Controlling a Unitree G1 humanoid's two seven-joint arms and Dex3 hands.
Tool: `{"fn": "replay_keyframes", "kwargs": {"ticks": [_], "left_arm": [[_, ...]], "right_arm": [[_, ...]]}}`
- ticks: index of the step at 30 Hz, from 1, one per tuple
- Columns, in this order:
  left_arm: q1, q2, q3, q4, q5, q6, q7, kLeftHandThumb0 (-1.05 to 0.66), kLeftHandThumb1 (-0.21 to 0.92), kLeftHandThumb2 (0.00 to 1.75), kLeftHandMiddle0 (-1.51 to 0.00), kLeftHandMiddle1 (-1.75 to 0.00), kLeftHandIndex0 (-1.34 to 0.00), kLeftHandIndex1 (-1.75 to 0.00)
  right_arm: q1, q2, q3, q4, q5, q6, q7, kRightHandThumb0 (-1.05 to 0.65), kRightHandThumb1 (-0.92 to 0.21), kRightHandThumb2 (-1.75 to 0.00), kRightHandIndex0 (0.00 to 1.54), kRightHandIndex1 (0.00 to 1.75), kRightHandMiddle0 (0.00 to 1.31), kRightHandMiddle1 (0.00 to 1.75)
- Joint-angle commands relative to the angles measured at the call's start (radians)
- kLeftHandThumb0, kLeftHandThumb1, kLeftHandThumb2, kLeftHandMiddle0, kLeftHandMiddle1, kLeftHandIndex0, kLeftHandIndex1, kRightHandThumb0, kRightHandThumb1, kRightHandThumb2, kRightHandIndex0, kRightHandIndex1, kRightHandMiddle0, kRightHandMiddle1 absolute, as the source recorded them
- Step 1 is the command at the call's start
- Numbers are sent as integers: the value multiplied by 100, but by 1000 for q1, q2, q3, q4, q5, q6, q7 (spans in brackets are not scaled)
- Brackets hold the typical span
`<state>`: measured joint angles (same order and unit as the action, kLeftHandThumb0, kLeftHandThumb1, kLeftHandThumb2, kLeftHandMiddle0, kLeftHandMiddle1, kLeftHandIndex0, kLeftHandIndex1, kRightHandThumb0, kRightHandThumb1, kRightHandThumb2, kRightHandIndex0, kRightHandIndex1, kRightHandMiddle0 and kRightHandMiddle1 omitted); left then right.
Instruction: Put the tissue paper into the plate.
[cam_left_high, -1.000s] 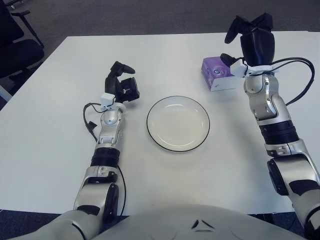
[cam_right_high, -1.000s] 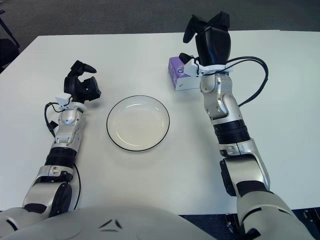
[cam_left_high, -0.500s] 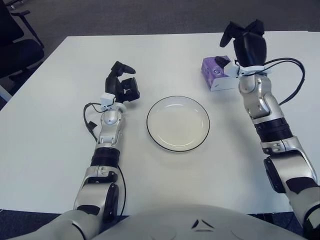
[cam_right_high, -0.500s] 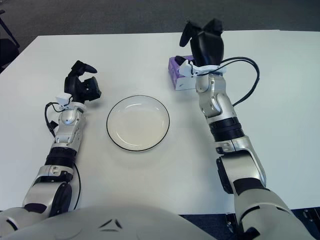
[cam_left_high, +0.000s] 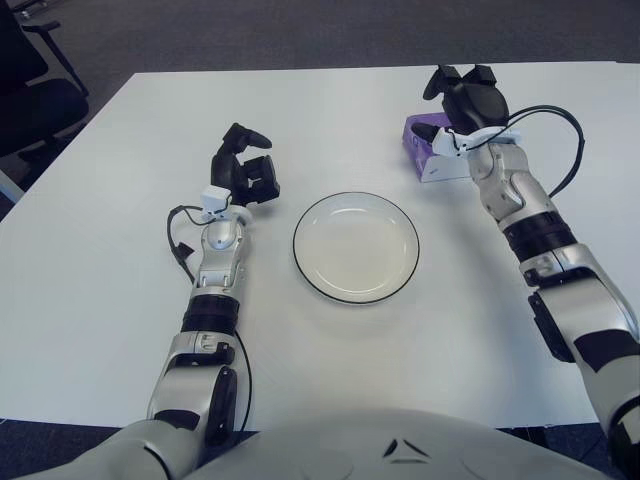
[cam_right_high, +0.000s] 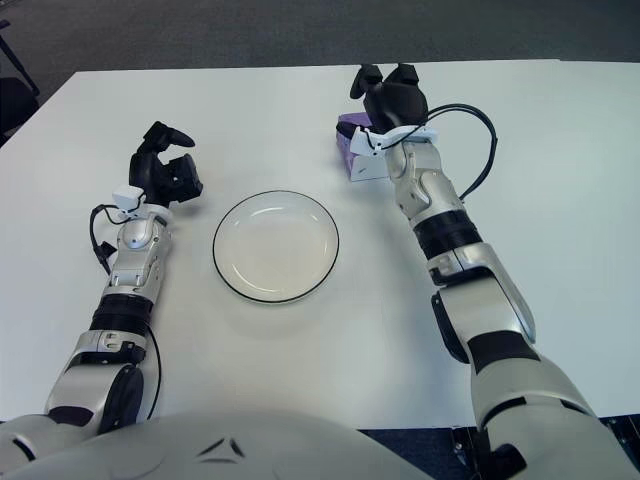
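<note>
Tissue pack is lying on the desk, up and to the right of the plate, well apart from its rim. Plate is being left empty; transfer is judged not yet started.

Right hand is being held directly over the pack's far-right end, overlapping it in both views. Fingers are being held spread, tips pointing away from the robot, nothing gripped. Contact with the pack cannot be confirmed from these views.

Key relation: the pack is sitting under the hand and slightly toward the plate side of it. Its long axis is running roughly left-right, tilted a little, so the fingers are judged to need closing across the short dimension.

Right hand is clearly the nearer one. Left hand is being shown left of the plate, far from the pack, fingers loosely curled, nothing held.

Next move is judged to be a drop onto the pack, then a carry down-left to the plate.
</note>
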<state>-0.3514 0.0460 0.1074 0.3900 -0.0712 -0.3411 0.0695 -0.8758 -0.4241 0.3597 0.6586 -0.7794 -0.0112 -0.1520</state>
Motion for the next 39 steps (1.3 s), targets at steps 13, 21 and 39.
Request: {"fn": "replay_keyframes", "kwargs": {"ticks": [13,21,39], "left_arm": [[201,-75,-19,95,5,-4,7,-48,33,131,-131,-175,-61,-175],[213,-77,-24,76,16,8,21,-48,32,131,-131,-175,-61,-175],[232,-87,-28,44,17,-9,31,-48,32,131,-131,-175,-61,-175]], "right_arm": [[-209,29,82,313,9,-59,106,-105,-92,-102,0,13,0,58],[-255,45,104,409,8,-77,113,-105,-92,-106,1,8,0,56],[-294,58,141,540,28,-144,243,-105,-92,-116,3,9,0,67]]}}
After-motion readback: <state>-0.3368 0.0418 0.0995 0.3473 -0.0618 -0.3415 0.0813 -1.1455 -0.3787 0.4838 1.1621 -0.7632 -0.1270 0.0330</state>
